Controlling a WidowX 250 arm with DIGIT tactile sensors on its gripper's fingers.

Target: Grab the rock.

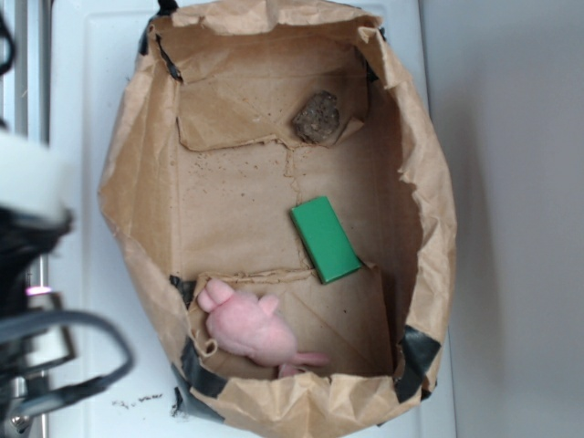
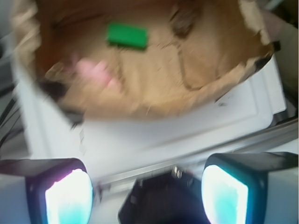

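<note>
The rock [image 1: 318, 117], a lumpy brown-grey stone, lies on a cardboard flap at the far end of the open paper bag [image 1: 429, 173]. In the blurred wrist view it shows as a dark smear [image 2: 183, 21] near the top. My gripper [image 2: 146, 196] hangs outside the bag, over the white surface on the bag's left side. Its jaws stand wide apart and open, with nothing between the two glowing pads [image 2: 69, 198]. In the exterior view only part of the arm [image 1: 32, 265] shows at the left edge.
A flat green block [image 1: 326, 239] lies in the middle of the bag floor, also seen in the wrist view [image 2: 127, 36]. A pink plush toy [image 1: 246, 328] sits at the near end. The bag walls stand crumpled all round, on a white tray [image 1: 82, 109].
</note>
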